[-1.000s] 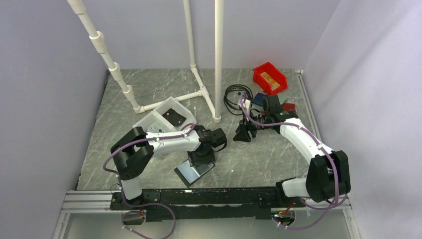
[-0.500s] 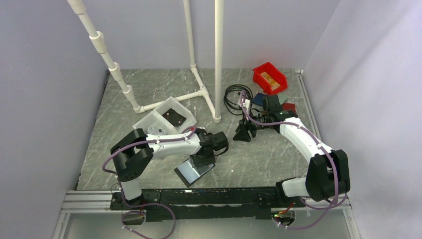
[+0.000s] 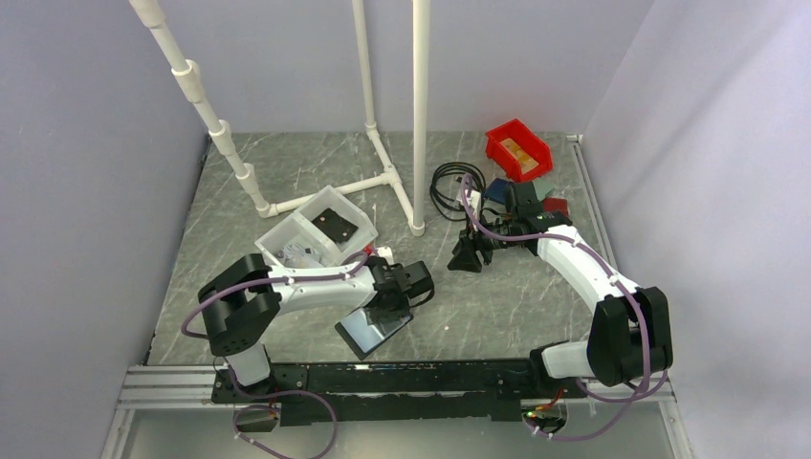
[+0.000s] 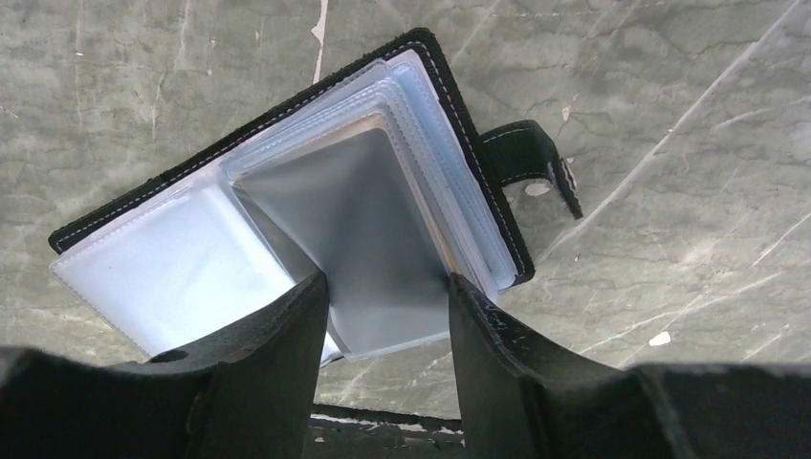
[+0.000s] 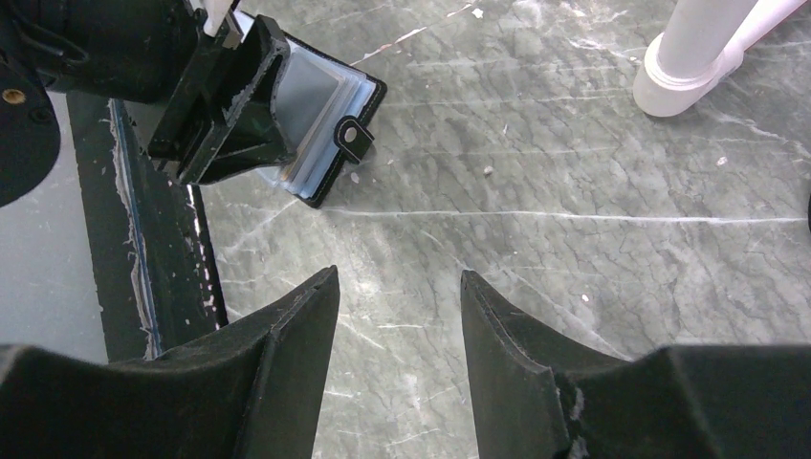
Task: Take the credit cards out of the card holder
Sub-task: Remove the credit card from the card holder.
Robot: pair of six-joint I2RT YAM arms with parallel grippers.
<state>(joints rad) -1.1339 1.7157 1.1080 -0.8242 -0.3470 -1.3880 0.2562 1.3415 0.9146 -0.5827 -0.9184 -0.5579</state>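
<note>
Nearest the front edge of the surface (image 3: 497,306), a bit left of middle, the card holder (image 3: 361,335) is laid open flat, with its strap tab (image 4: 531,163) flopped out to the side. The left hand (image 4: 387,282) is parked right over it. One clear sleeve (image 4: 373,210) is tilted up off the stack and pinched across its width, with both edges touched by the fingers (image 4: 287,335). Something pale grey is seen inside that sleeve; whether it's one of the credit cards can't be told.

Further back and right of middle, the right hand (image 3: 469,256) is held above bare surface, fingers apart, nothing between them.

Behind the left arm a white bin (image 3: 320,229) is tipped at an angle. Farther right a coiled black cable (image 3: 448,186) is seen, then a red bin (image 3: 517,150) at the far right.
</note>
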